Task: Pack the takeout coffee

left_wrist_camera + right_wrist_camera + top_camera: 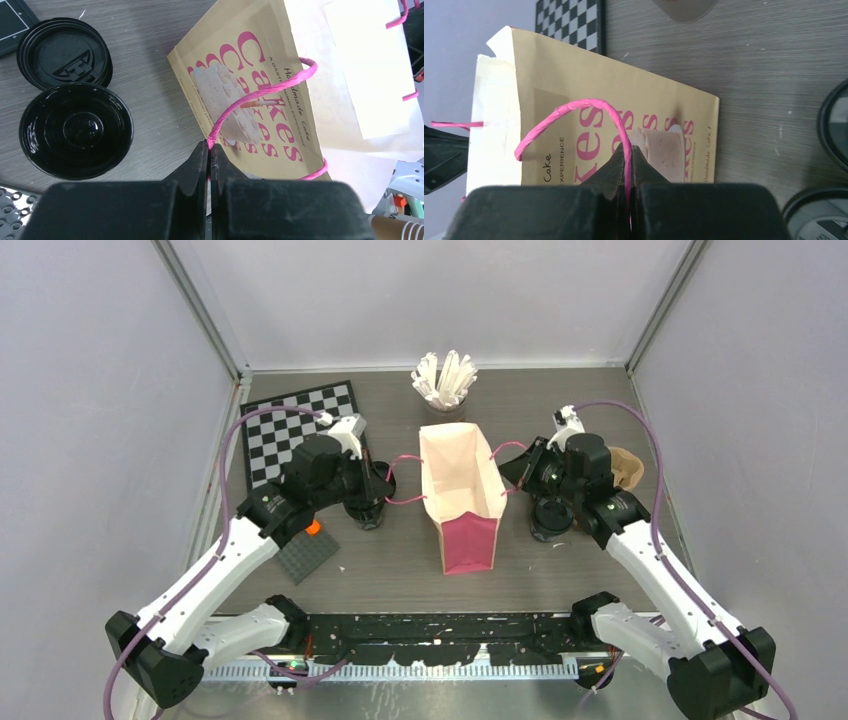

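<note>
From above, your left arm reaches forward and bends inward, putting the left gripper (388,483) at the left handle (405,501) of the pink paper bag (462,502). Your right arm mirrors it, with the right gripper (512,478) at the right handle (508,444). A coffee cup pair (368,512) sits just behind the left gripper, partly under its wrist. A right-side coffee cup (550,520) stands just behind the right gripper.

In the left wrist view, your fingers are pressed together on the left handle's pink cord. The bag lies ahead and to their right. The two cups stand touching each other on the table to their left.

In the right wrist view, your fingers are clamped on the right handle, which loops ahead and leftward. The bag's printed side is straight ahead, and black cup rims show at the far right.
</note>
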Robot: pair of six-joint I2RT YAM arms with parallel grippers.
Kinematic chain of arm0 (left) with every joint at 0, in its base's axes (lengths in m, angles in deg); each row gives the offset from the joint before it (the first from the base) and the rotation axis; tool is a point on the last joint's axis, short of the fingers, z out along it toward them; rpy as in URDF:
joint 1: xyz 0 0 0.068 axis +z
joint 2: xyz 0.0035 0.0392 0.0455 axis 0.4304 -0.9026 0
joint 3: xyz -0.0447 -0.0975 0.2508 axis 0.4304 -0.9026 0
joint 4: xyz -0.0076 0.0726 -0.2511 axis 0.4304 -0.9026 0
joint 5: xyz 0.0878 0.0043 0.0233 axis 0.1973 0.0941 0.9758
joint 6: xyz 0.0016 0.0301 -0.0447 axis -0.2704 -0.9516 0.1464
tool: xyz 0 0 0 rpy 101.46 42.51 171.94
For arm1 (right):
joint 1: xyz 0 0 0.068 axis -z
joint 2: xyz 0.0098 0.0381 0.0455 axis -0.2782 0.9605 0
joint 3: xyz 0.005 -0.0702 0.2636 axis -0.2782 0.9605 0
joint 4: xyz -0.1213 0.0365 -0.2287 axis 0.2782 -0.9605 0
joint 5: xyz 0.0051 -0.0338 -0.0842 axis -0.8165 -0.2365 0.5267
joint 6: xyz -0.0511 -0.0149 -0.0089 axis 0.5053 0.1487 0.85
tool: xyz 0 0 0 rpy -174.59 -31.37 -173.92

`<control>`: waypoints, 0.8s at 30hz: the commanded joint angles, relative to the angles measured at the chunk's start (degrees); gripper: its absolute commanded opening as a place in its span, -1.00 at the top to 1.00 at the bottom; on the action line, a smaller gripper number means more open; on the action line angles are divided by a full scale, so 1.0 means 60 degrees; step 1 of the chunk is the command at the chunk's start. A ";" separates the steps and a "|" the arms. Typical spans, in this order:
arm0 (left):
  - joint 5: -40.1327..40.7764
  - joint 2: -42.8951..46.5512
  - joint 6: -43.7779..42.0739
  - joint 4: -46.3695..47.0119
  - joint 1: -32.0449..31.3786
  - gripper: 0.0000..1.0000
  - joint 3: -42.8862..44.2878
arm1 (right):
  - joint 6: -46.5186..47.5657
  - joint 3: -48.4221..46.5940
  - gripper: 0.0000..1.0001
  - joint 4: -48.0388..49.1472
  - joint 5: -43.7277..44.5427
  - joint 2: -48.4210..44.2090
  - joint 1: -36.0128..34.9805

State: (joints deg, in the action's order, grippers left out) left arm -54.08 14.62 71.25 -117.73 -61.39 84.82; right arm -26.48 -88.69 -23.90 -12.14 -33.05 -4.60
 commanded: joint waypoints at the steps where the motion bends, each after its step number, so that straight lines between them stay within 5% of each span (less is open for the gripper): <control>1: 0.0249 -0.0016 -0.0214 -0.0001 -0.0009 1.00 -0.0237 | -0.0890 0.0410 0.91 0.1894 -0.1380 0.0121 0.0373; 13: -0.1890 -0.0739 0.1166 0.2528 -0.0019 0.99 -0.1436 | -0.1421 0.0376 0.81 0.2765 -0.1749 0.0770 0.0472; 24: -0.1200 -0.0670 0.0700 0.1786 -0.0008 0.59 0.0167 | -0.0282 -0.1634 0.21 -0.0257 -0.0779 0.0309 0.0471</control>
State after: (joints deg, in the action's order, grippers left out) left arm -63.30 9.44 77.32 -107.59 -61.37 81.06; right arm -31.68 -91.99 -19.79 -19.98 -28.83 -1.93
